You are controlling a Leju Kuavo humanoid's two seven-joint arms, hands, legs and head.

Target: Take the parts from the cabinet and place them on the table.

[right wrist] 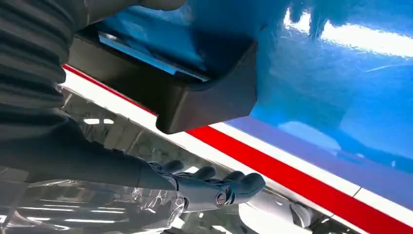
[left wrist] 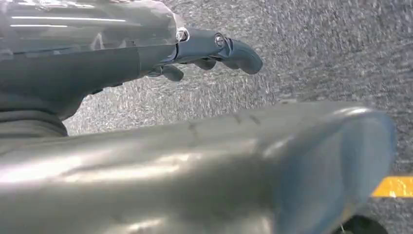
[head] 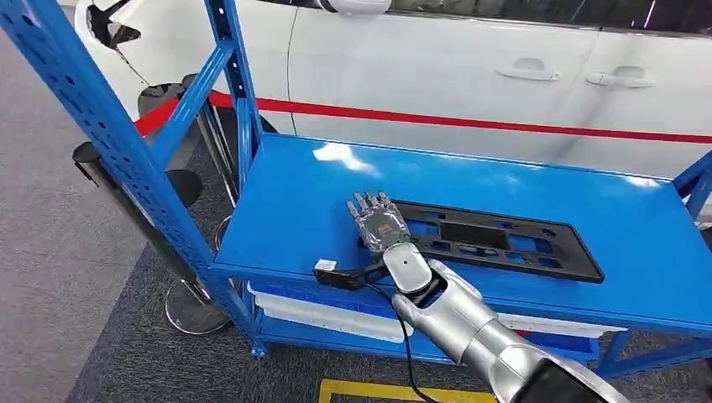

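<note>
Right hand [head: 378, 220] beside black part [head: 495, 240].

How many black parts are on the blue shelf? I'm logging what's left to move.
1: a flat black part lies on the blue shelf, with the right hand at its near-left end. Lower shelves are mostly hidden, so more may exist.
</note>
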